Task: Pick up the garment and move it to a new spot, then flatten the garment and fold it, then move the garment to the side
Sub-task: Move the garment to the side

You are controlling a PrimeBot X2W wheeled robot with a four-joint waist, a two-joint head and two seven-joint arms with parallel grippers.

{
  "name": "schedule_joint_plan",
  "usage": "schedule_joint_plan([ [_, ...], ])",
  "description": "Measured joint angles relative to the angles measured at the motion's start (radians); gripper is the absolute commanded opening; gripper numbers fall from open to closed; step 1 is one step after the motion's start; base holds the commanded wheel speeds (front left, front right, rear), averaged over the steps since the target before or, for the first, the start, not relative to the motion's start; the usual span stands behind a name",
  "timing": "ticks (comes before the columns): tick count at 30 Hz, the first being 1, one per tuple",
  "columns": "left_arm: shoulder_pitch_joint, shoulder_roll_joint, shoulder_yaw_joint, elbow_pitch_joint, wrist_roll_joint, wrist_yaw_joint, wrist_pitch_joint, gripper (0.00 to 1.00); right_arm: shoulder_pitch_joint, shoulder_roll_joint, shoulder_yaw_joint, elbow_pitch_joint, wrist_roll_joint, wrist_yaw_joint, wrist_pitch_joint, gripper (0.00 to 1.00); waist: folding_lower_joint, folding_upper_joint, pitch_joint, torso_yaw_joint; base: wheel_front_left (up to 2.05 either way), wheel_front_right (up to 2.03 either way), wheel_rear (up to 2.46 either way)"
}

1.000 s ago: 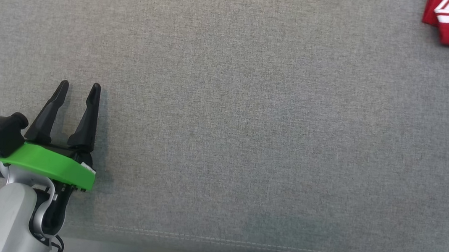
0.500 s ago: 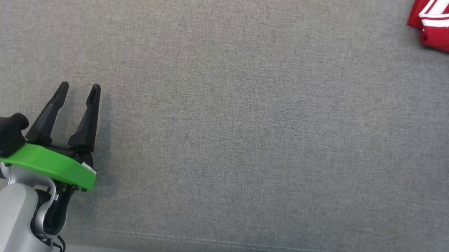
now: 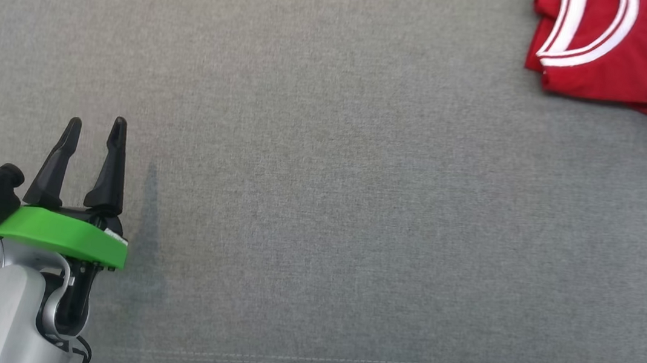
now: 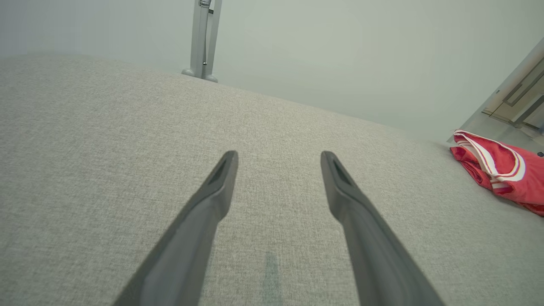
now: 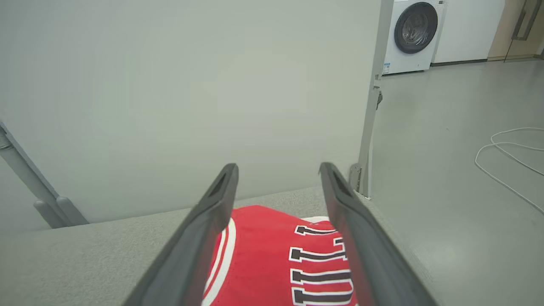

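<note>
Red jersey (image 3: 629,64) with white trim and dark lettering is at the far right corner of the grey cloth-covered table (image 3: 324,175). It lies low and fairly compact, with extra layers peeking out along its near hem. That would fit a garment dropped there and waiting, and it would equally fit one folded and set aside. You can't call it from here.

Your left gripper (image 3: 97,120) sits over the near left of the table, fingers spread, nothing between them. The left wrist view confirms it: bare cloth under the left gripper (image 4: 279,155), the jersey (image 4: 501,174) well apart across the table.

Your right gripper (image 5: 278,166) hangs over the jersey (image 5: 272,255) at that same corner, fingers parted and holding nothing. The tips don't touch the fabric.

Watch the table's right edge — the jersey lies close to it, with open floor beyond. The fabric looks thin and slippery, so a sideways brush from those parted fingers could drag a layer over the edge and take the rest with it.

Second risk: the layers. A shallow pinch may catch only the top one, so the garment peels open or bunches instead of moving as one piece. A tip could also catch in the neck opening.
</note>
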Motion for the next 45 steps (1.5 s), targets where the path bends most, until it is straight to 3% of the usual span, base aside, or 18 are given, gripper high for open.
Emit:
schedule_joint_plan([
  [4, 0.008, -0.003, 0.014, 0.001, 0.0, 0.0, 0.0, 1.0, 0.023, 0.01, -0.026, -0.1, -0.034, 0.001, 0.0, 1.0, 0.0, 0.0, -0.048, -0.019, 0.0, 0.0, 0.0],
  [23, 0.157, -0.055, 0.053, -0.03, -0.003, 0.0, 0.0, 1.0, 0.508, 0.133, -0.148, -0.466, -0.13, -0.021, 0.0, 1.0, 0.0, 0.0, -0.284, -0.095, 0.0, 0.0, 0.0],
  [32, 0.202, -0.057, 0.083, -0.048, 0.027, 0.0, 0.0, 1.0, 0.682, 0.217, -0.175, -0.625, -0.193, -0.027, 0.0, 1.0, 0.0, 0.0, -0.314, -0.109, 0.0, 0.0, 0.0],
  [45, 0.228, -0.073, 0.099, -0.052, 0.125, 0.0, 0.0, 1.0, 0.817, 0.287, -0.177, -0.73, -0.285, 0.0, 0.0, 1.0, 0.0, 0.0, -0.332, -0.082, 0.0, 0.0, 0.0],
])
